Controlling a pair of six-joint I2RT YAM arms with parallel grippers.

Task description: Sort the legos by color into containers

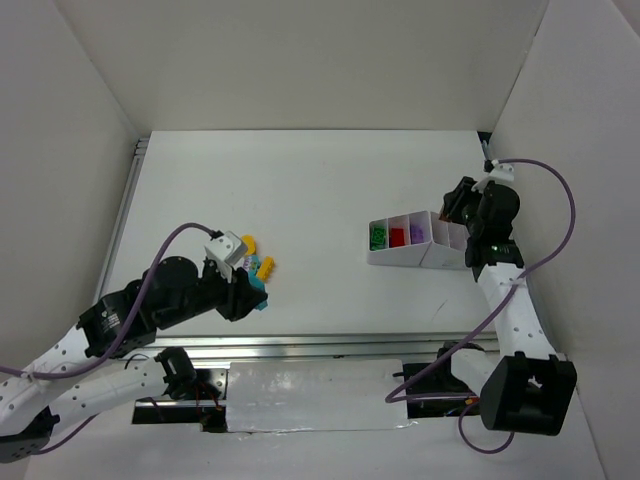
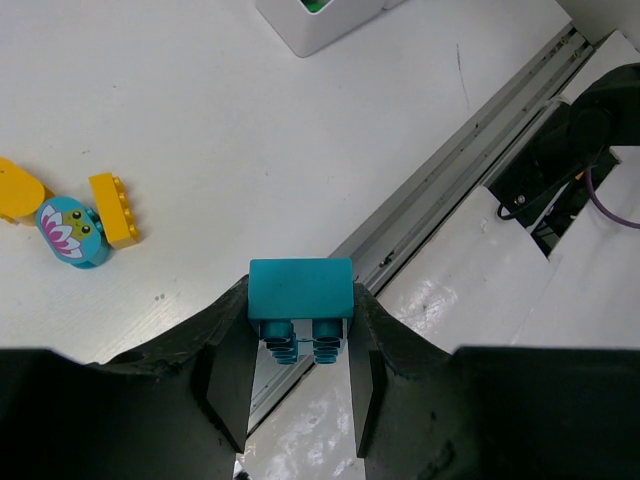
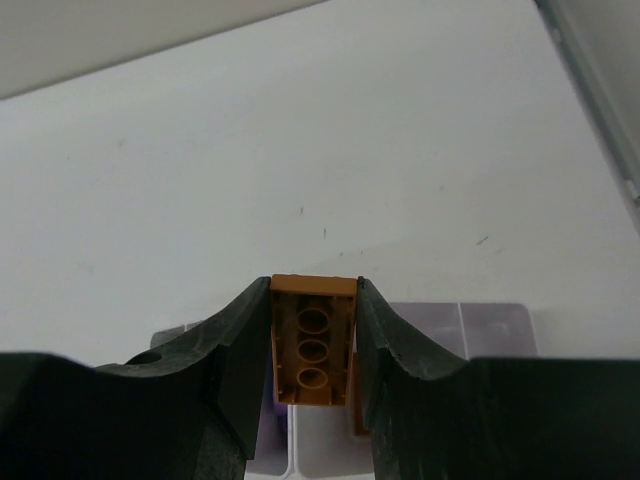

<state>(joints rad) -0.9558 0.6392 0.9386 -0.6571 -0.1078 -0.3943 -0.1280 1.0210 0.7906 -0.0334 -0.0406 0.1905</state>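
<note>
Both jaws pinch plastic: left gripper (image 2: 300, 335) a smooth teal brick (image 2: 300, 290), right gripper (image 3: 312, 320) a round-holed orange brick (image 3: 313, 355).

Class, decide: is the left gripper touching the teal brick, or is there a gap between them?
Touching. The left wrist view shows the teal brick clamped in the left gripper, with both sides pressed flush against it and no gap.

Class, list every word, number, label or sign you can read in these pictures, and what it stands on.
None: no word, number or brand can be read in any view.
The only marking is a flower picture printed on the rounded teal brick beside the yellow brick; it carries no lettering.
</note>
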